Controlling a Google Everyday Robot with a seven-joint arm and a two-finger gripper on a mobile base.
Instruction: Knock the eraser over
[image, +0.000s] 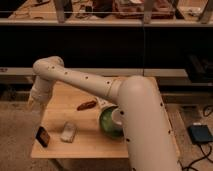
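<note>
Cream-white tubular arm (95, 86), dotted with small dark holes, ends in a pale claw (32, 101) beside the table (86, 142).

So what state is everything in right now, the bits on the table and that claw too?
Eraser: standing on edge at the table's front left corner, not yet knocked over.
Pad: lying flat, just right of the eraser.
Brown object: lying on its side mid-table.
Bowl: upright, a cup inside.
Cup: in the bowl, partly hidden by the arm.
Gripper: at the table's left edge, apart from the eraser.
</note>
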